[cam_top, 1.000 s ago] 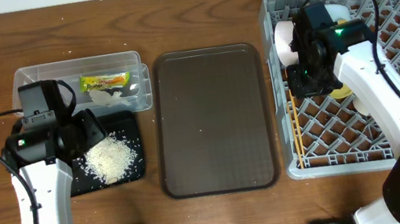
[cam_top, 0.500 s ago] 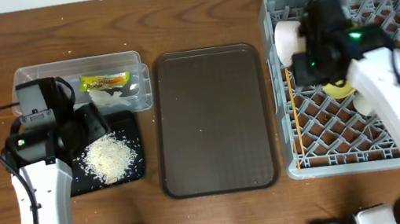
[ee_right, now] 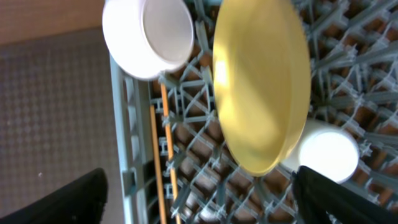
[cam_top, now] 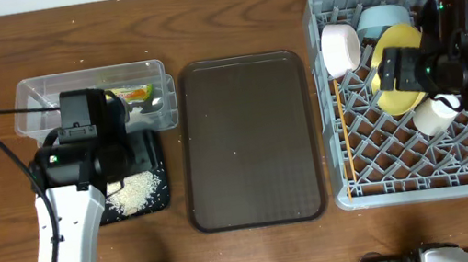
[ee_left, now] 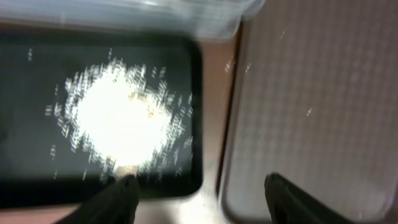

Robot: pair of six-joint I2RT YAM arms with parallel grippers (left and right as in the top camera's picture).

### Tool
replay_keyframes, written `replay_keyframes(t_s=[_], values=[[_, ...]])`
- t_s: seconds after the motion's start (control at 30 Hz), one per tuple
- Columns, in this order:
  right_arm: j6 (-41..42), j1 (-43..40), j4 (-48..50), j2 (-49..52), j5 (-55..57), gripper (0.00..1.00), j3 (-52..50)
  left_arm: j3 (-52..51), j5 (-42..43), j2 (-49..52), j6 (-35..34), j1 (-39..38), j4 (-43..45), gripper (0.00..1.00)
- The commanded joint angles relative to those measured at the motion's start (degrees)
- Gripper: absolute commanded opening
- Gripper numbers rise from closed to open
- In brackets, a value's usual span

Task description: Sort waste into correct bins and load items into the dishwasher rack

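Right claw (ee_right: 202,199): fingers spread wide, nothing between them, no grip on anything. It hangs above the left half of the dishwasher rack (cam_top: 342,198).
- Yellow plate (ee_right: 261,87) is just ahead of the fingertips and apart from them. It is round, smooth and glossy, standing on edge and leaning among the pegs.
- White bowl (ee_right: 149,34) is on its side at the rack's far left corner, with its inside showing to the wrist camera. Smooth, thick wall.
- Light blue bowl (cam_top: 376,21) is behind the plate, partly hidden by it.
- Small pale cup (ee_right: 326,152) is just beside the plate's lower rim. Can't tell if they touch.
- Two thin wooden chopsticks (ee_right: 158,155) lie side by side along the rack's left wall.
- The rack is grey plastic with a lattice floor and upright pegs.

Left claw (ee_left: 202,199): jaws parted, empty. It hovers over the black tray (ee_left: 28,162), near its right edge.
- Rice (ee_left: 118,121) is a loose white heap in the black tray, just ahead of one finger. The view is blurred, so contact is unclear.
- The black tray is flat and matte, with a raised rim and rounded corners.
- The brown tray is rectangular with a fine dimpled surface.
- Clear plastic tub (cam_top: 43,94) sits beyond the black tray, with the green-and-orange wrapper (cam_top: 134,94) inside it.
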Motion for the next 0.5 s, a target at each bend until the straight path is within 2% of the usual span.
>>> replay_keyframes(t_s=[0.0,0.17,0.37,0.4,0.47], values=[[-0.7,-0.2,-0.3,-3.1,-0.9,0.99,-0.7,-0.3,-2.0,-0.9,0.8,0.2,-1.9,0.67],[-0.7,-0.2,4.3,-10.9,-0.7,0.99,-7.2,-3.3,-2.5,-8.0,0.8,0.2,-0.1,0.67],[-0.7,-0.2,15.2,-29.4,-0.1,0.99,-22.4,-11.0,-3.0,-24.2,0.7,0.2,4.2,0.68],[-0.7,-0.2,16.0,-32.4,0.4,0.99,-24.4,-12.0,-3.0,-26.3,0.7,0.2,4.4,0.96],[-0.7,-0.2,16.2,-37.4,1.3,0.99,-26.9,-13.2,-3.0,-29.9,0.7,0.2,4.4,0.96]])
